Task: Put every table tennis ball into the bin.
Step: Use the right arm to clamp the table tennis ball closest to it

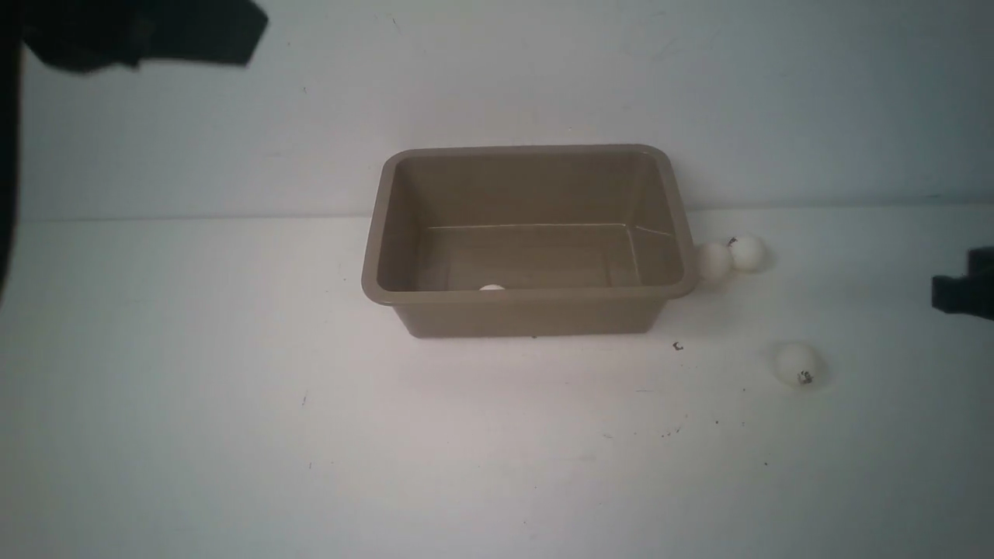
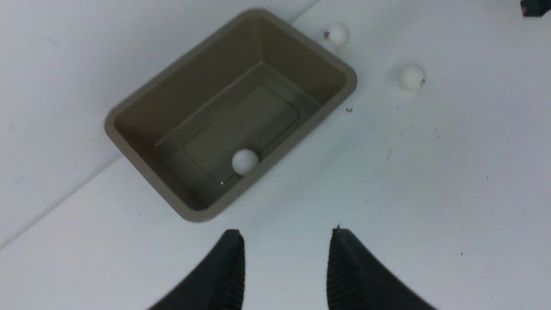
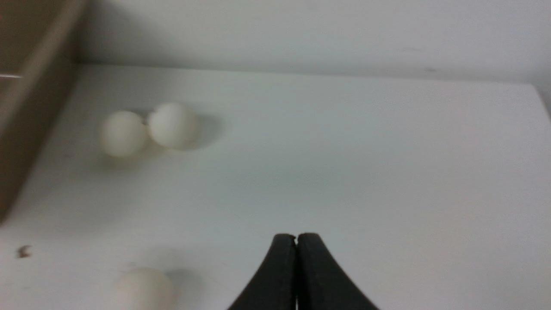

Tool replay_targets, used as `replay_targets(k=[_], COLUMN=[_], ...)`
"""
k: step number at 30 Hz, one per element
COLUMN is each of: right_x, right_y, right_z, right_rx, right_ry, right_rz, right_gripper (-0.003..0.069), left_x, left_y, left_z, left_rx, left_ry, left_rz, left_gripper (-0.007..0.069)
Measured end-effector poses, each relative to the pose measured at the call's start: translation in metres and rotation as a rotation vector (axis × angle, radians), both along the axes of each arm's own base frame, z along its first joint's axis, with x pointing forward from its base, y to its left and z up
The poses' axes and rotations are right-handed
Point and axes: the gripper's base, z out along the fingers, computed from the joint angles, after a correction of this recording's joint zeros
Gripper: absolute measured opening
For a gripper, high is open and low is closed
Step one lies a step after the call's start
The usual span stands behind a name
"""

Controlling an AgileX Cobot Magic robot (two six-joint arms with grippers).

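The taupe-brown bin stands at the table's back middle. One table tennis ball lies inside it against the near wall, also seen from the left wrist. Two balls touch each other just right of the bin. Another ball with a dark logo lies nearer, further right. My left gripper hangs high above the table, well to the left of the bin, open and empty. My right gripper is shut on nothing, low at the right, near the lone ball.
A white wall rises right behind the bin. My left arm shows as a dark shape at the top left of the front view, and my right arm's tip at the right edge. Small dark specks dot the table.
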Motion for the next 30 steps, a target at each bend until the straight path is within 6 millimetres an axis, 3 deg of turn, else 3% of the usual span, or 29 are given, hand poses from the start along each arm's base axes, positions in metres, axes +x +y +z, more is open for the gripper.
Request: replay_targets(k=[7,13,16,19,24,27,30], right_x=[-0.039,-0.043,-0.036,-0.024,0.016,0.029,0.051], right_y=[-0.012,0.022,0.055,0.070,0.067,0.066,0.072], right_z=[-0.049,-0.052,-0.040,-0.023,0.007,0.010,0.006], right_rx=[0.028,0.026,-0.059,-0.078,0.009,0.009,0.003], right_ry=[0.255,0.429,0.437,0.362,0.268,0.290,0.370], right_rz=[-0.252,-0.050,0.251,0.363,0.290,0.286,0.317], right_gripper=[-0.0011,-0.0011,-0.0010,-0.0010,-0.0007,0.0003,0.0070], left_x=[0.002,-0.008,-0.030,-0.047,-0.075,-0.081,-0.086], left_y=[-0.001,0.003,0.010,0.016,0.026,0.028,0.030], left_z=[-0.011,-0.004,0.008,0.015,0.014,0.009,-0.002], left_rx=[0.016,0.011,-0.009,-0.024,-0.036,-0.033,-0.028], left_ry=[0.036,0.002,-0.058,-0.100,-0.135,-0.128,-0.103], left_rz=[-0.002,-0.009,-0.012,-0.013,-0.013,-0.013,-0.011], left_gripper=[0.0247,0.0247,0.0247,0.0247,0.0247,0.0247,0.0247])
